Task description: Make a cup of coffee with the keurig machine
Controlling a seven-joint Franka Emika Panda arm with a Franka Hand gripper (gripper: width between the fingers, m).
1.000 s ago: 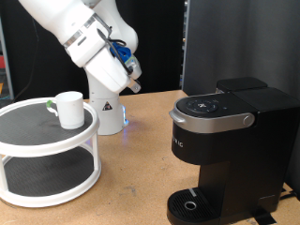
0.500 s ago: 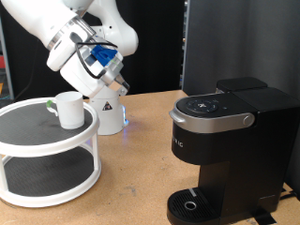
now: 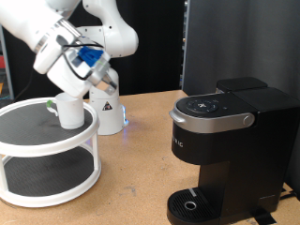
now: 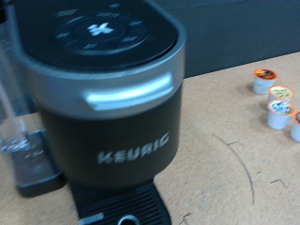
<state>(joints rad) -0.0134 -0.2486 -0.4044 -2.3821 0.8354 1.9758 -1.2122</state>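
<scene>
The keurig machine (image 3: 230, 150) stands upright on the table (image 3: 131, 178), lid shut, well apart from the hand (image 3: 77, 82). Bare tabletop lies between. The cup (image 3: 68, 109) sits upright on a white stand (image 3: 47, 150), just below the hand; whether its fingers are apart or together, I cannot tell.

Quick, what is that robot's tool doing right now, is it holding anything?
Tool: just above the white mug on the tiered stand; nothing seen held, and open or closed cannot be told.
</scene>
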